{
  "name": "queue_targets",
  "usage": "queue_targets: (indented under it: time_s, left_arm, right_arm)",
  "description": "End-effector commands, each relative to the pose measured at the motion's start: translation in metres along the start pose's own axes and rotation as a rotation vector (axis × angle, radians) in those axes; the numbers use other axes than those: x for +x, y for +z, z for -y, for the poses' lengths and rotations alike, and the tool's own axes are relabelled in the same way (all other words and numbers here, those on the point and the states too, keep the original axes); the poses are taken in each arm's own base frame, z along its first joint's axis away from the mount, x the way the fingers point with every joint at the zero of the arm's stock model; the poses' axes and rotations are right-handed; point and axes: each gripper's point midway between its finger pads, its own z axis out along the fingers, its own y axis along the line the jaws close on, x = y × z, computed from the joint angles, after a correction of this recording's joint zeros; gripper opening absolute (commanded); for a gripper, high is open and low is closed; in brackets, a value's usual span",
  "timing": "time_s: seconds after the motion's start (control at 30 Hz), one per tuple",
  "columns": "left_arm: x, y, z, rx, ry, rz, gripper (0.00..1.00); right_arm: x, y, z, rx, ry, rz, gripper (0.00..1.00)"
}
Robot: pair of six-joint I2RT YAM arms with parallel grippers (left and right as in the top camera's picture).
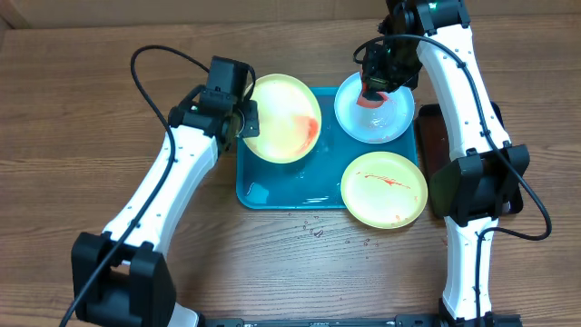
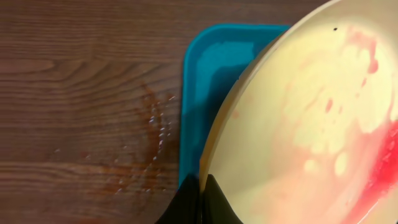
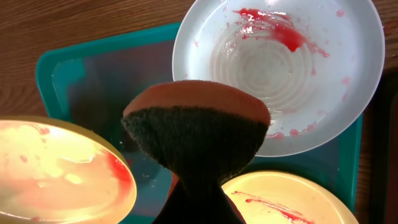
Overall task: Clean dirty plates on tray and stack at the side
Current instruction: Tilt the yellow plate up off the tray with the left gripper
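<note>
Red sauce streaks the yellow plate (image 1: 281, 123) your left gripper (image 1: 240, 120) pinches by the rim, tilted over the tray (image 1: 272, 189) at ten o'clock. Your right gripper (image 1: 379, 80) is clamped on the sponge (image 3: 196, 127), hovering over the blue plate (image 1: 392, 123) at one o'clock. A third plate (image 1: 384, 189) sits at four o'clock. This looks like the scrubbing stage, with nothing stacked yet. Next, press the sponge squarely onto a smear.

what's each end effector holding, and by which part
The left end effector grips a yellow-green plate by its rim; the right end effector pinches a sponge at one end.
</note>
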Motion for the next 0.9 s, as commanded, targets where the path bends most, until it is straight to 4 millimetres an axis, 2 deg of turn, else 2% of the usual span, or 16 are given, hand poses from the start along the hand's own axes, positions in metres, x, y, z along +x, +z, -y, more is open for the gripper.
queue_targets:
  time_s: [0.0,0.2,0.6,0.87]
  left_arm:
    - [-0.005,-0.009,-0.017,-0.148,0.063,0.041,0.04]
    - [-0.006,-0.017,-0.031,-0.295,0.102,0.071,0.04]
    - [-0.014,-0.048,-0.011,-0.511,0.231,0.216,0.04]
    - [-0.022,-0.067,-0.011,-0.634,0.253,0.305,0.04]
  right_arm:
    - [-0.004,-0.021,-0.005,-0.018,-0.017,0.055,0.04]
    - [-0.003,-0.021,-0.004,-0.015,-0.017,0.052,0.04]
    - [-0.001,-0.021,-0.003,-0.009,-0.014,0.043,0.04]
    - [-0.001,-0.021,-0.002,-0.002,-0.014,0.046,0.04]
